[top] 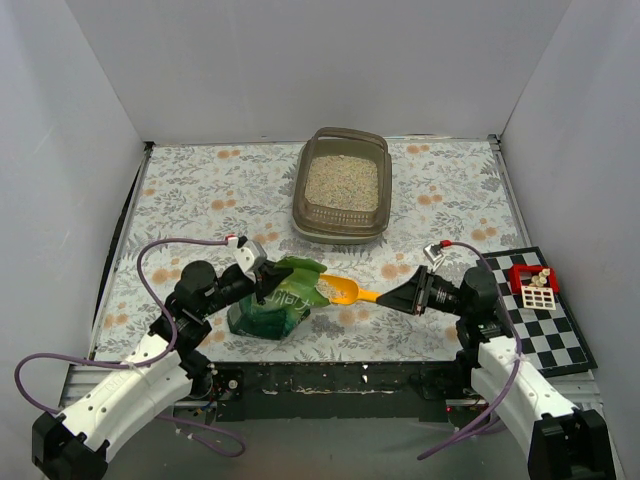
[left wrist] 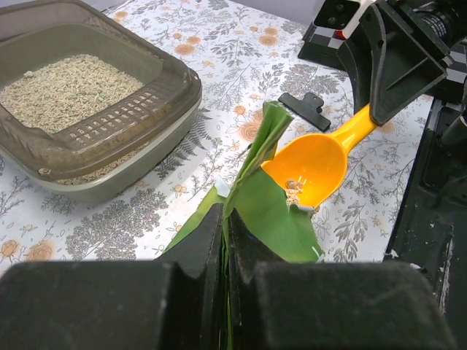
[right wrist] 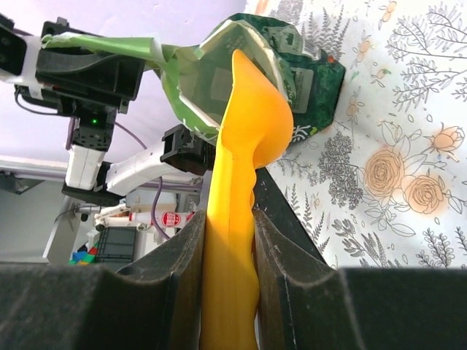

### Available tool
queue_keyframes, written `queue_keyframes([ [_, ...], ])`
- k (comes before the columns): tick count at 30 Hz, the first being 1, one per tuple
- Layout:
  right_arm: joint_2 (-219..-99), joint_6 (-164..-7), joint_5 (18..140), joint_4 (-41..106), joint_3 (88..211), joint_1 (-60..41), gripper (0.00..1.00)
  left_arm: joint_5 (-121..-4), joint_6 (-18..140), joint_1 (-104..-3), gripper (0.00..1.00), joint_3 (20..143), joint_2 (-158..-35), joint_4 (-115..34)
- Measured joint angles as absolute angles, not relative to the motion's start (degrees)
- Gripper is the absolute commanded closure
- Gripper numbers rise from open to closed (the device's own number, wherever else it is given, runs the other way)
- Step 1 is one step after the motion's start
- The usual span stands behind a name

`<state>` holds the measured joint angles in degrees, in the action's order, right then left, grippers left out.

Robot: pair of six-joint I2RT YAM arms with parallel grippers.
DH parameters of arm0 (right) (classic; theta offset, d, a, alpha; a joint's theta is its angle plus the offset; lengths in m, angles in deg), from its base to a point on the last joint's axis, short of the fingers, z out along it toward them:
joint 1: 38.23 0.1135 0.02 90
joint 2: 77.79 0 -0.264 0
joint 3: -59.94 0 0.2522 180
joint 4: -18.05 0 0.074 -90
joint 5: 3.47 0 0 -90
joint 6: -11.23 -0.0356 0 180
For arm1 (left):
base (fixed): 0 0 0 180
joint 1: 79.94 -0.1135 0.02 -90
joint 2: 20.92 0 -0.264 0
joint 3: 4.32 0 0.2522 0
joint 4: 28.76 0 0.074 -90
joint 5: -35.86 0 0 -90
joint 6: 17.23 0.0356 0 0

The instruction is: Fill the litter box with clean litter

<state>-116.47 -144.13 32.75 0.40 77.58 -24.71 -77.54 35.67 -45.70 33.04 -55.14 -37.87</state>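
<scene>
The litter box [top: 300, 195] stands at the back centre, with pale clean litter [top: 342, 182] spread in it; the left wrist view shows the box's rim [left wrist: 182, 80] and the litter [left wrist: 66, 91]. A green bag [top: 280, 305] stands near the front. My left gripper [top: 268, 284] is shut on the bag's top flap [left wrist: 270, 211]. My right gripper [top: 388, 296] is shut on the handle of a yellow scoop [top: 345, 291]. The scoop's bowl [left wrist: 314, 164] is at the bag's mouth, with a few granules [left wrist: 294, 188] in it. The right wrist view shows the scoop [right wrist: 237, 182] against the open bag [right wrist: 306, 73].
A black-and-white checkered board [top: 545, 320] with a red holder [top: 533, 284] lies at the right front. A black clip [left wrist: 306, 109] lies on the flowered cloth beyond the scoop. White walls close the table on three sides.
</scene>
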Motion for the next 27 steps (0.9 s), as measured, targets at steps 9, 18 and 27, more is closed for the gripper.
queue_keyframes([
  [9,-117.0,-136.6,32.8,14.1,84.8,-24.7,0.99,-77.4,35.2,-45.7,1.00,32.3,-54.4,-37.1],
  [18,-112.7,-142.9,34.2,13.9,84.4,-24.7,0.99,-76.4,34.6,-45.7,1.00,30.8,-52.2,-35.9],
  [27,-107.9,-146.6,37.0,16.4,84.6,-24.7,0.99,-72.1,33.8,-45.7,1.00,29.5,-48.7,-34.4],
])
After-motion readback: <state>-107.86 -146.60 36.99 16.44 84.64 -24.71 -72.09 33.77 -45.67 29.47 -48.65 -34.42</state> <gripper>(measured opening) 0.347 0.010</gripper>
